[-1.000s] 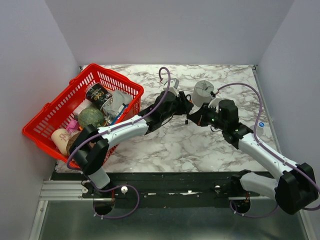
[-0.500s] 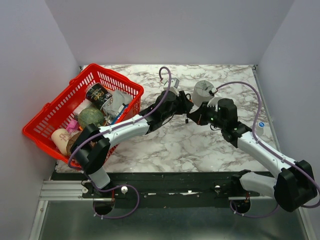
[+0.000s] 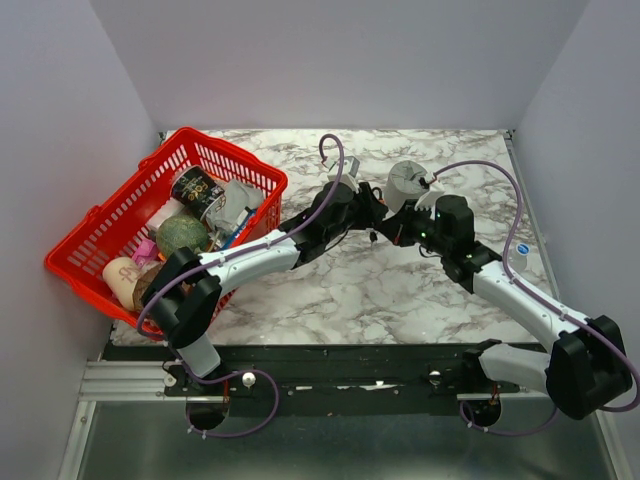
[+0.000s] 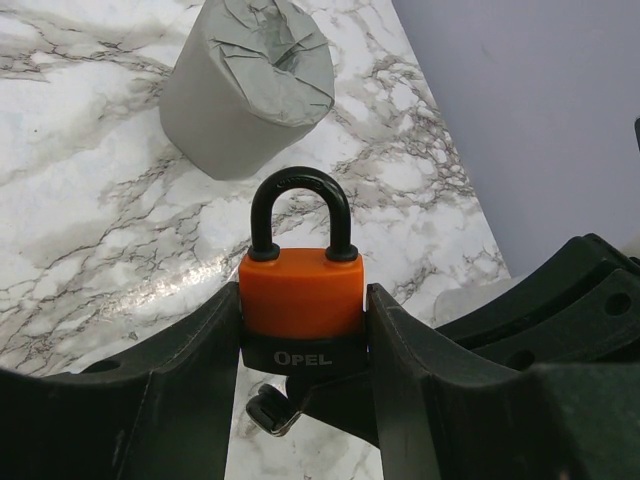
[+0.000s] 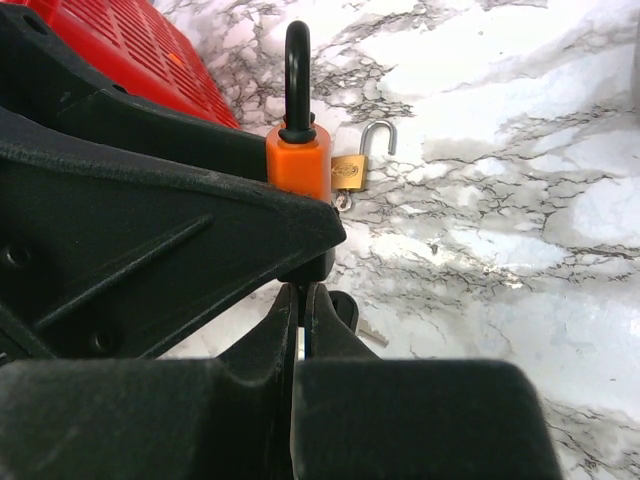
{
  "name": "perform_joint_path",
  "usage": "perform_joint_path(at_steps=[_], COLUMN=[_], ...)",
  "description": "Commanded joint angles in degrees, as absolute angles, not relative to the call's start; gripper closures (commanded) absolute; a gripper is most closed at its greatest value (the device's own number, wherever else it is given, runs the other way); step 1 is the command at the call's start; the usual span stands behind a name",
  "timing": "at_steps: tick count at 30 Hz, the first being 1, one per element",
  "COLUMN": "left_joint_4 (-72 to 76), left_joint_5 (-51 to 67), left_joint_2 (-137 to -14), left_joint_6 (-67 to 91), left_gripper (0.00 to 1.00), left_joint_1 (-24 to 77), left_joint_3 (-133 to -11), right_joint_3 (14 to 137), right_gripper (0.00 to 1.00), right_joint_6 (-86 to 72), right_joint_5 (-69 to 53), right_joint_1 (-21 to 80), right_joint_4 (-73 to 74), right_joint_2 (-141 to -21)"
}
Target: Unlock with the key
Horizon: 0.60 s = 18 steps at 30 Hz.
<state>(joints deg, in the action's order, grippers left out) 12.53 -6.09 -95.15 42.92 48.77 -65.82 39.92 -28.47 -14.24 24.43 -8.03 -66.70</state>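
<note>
My left gripper (image 4: 302, 300) is shut on the orange padlock (image 4: 300, 290) and holds it upright above the table, its black shackle closed. The padlock also shows in the right wrist view (image 5: 298, 165). My right gripper (image 5: 300, 295) is shut on the key, a thin metal sliver between its fingers, and is pressed up under the padlock's black base. The blade is hidden. A small black key head (image 4: 265, 412) shows just under the base beside my right finger (image 4: 345, 400). In the top view the two grippers (image 3: 368, 216) (image 3: 384, 232) meet at mid table.
A brass padlock (image 5: 350, 170) with an open shackle lies on the marble behind the orange one. A grey tape-wrapped roll (image 3: 407, 183) stands just behind the grippers. A red basket (image 3: 100, 225) full of items sits at the left. Walls close in both sides.
My right gripper has shifted slightly, closing in under the padlock in my left gripper. The left arm has barely moved.
</note>
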Motion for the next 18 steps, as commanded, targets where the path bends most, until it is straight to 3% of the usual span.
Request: perform_joint_path(at_steps=[1,8,18], left_joint_4=[1.58,2.37,7.90], left_joint_5=[7.91,8.53,10.89], left_joint_2=[-96.77,-95.10,-90.36], left_joint_6=[43.24,41.75,39.29], left_gripper=[1.00,1.00,1.00], left_joint_1=[54.49,54.49,53.17], left_joint_3=[-63.63,-63.46,-61.96], right_joint_3=[45.88,44.65,41.84], right_gripper=[0.99,0.99,0.99], right_joint_6=[-28.12,-29.53,-34.54], right_joint_5=[-2.99,-4.21,-16.77], right_joint_1=[22.76,21.54,15.12], right_joint_4=[-30.68,-29.62,-29.09], right_joint_2=[-64.95,-63.90,-59.06])
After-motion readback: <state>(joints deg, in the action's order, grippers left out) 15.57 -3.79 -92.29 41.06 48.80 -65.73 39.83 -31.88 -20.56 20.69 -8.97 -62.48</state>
